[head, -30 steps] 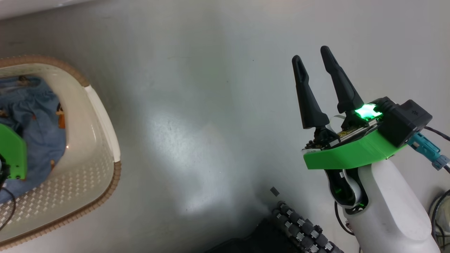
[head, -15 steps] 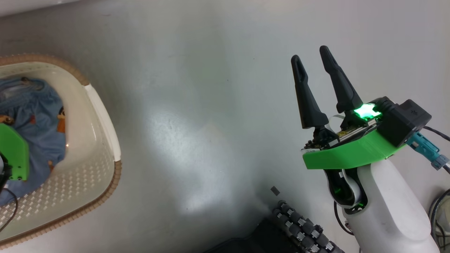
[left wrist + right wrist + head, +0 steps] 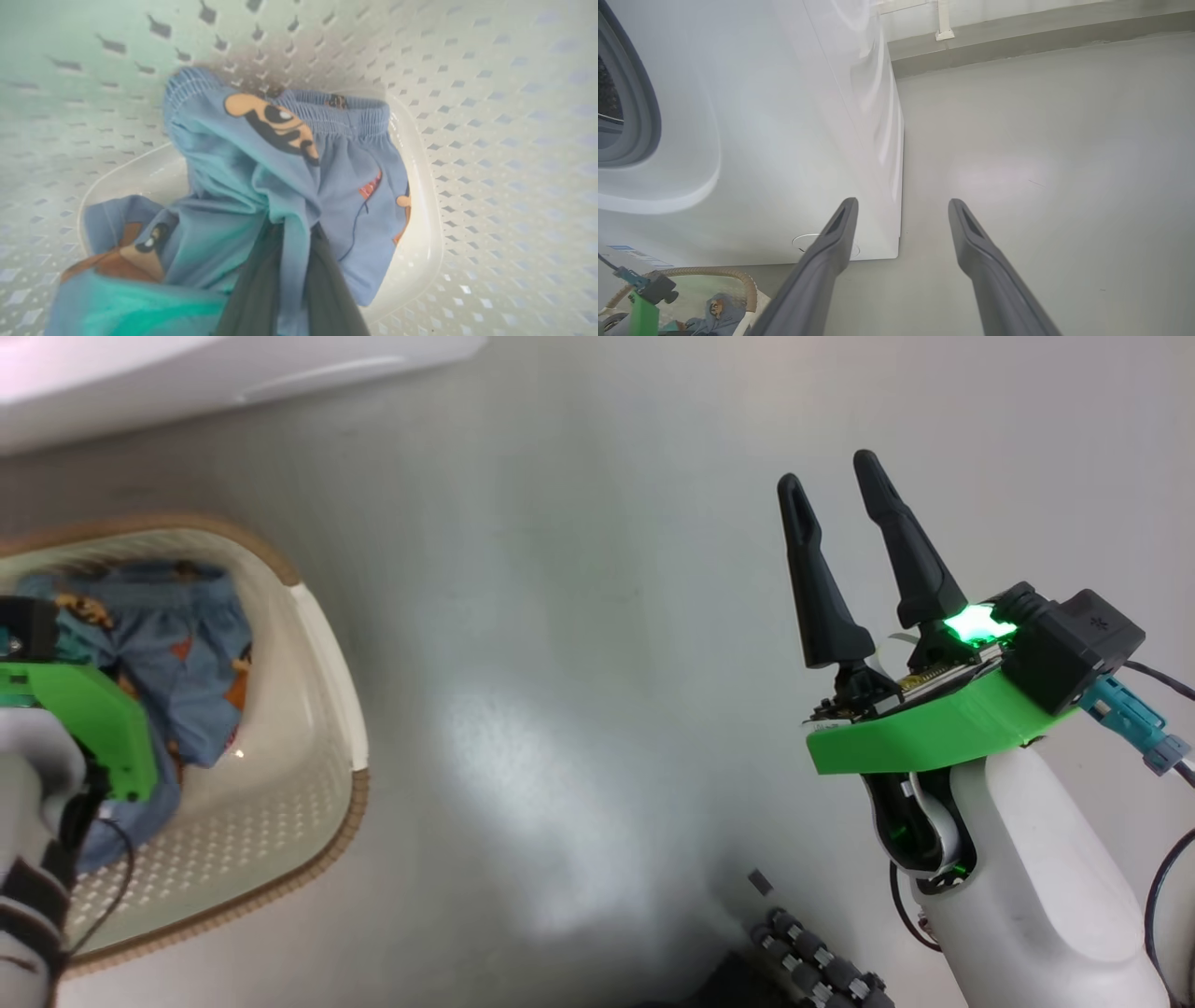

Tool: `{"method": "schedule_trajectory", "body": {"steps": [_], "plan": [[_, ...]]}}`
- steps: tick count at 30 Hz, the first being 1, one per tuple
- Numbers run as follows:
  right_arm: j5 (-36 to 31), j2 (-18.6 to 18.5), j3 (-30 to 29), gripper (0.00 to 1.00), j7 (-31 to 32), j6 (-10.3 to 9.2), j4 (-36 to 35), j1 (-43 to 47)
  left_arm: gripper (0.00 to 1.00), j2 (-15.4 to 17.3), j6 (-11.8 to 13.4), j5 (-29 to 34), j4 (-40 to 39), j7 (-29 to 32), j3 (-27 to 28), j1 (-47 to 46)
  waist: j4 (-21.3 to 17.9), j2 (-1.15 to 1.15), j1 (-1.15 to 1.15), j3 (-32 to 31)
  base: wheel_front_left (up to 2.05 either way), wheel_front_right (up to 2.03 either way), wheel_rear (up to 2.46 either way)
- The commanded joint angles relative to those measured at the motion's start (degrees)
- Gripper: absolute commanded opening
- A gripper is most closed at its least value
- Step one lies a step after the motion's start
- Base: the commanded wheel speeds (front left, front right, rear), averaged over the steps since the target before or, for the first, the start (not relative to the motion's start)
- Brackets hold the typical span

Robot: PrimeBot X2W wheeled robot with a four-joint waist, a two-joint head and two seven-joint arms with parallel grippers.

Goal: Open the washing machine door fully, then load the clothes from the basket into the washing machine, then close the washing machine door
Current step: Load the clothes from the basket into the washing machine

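One clothes (image 3: 280,163) fold pinched in left claw (image 3: 292,233), inside basket (image 3: 490,140); right claw (image 3: 829,471) released

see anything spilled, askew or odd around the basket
Nothing stands out: the clothes lie bunched inside the basket, none on the floor; the left gripper is shut on a fold, the right gripper open.

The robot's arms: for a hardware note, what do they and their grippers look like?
The right gripper has two long, tapered black fingers on a bright green bracket with a glowing green light, a black box and a teal connector, above a smooth white forearm. The left gripper shows dark grey fingers; its arm has a matching green bracket and black cable.
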Motion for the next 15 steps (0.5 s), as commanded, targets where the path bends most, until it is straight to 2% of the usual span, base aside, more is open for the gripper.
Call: {"method": "schedule_trajectory", "body": {"steps": [1,8,15], "plan": [[-0.78,-0.34,0.38,1.00,-0.46,0.31,-0.78,1.56,0.00,1.35,-0.27,-0.59,-0.48,-1.05,1.34,2.63,1.97,0.00,0.00,-3.07,0.00,0.00,0.00],[-2.20,-0.34,-0.89,1.00,-0.46,0.31,0.94,2.36,0.00,-1.87,-0.99,-3.36,-2.24,-5.61,1.54,5.52,5.11,0.00,0.00,-8.97,0.00,0.00,0.00],[-3.71,-0.33,-1.92,1.00,-0.46,0.31,2.91,3.65,0.00,-4.16,-1.05,-7.39,-7.63,-9.33,-0.09,10.32,8.19,0.00,0.00,-15.51,0.00,0.00,0.00]]}}
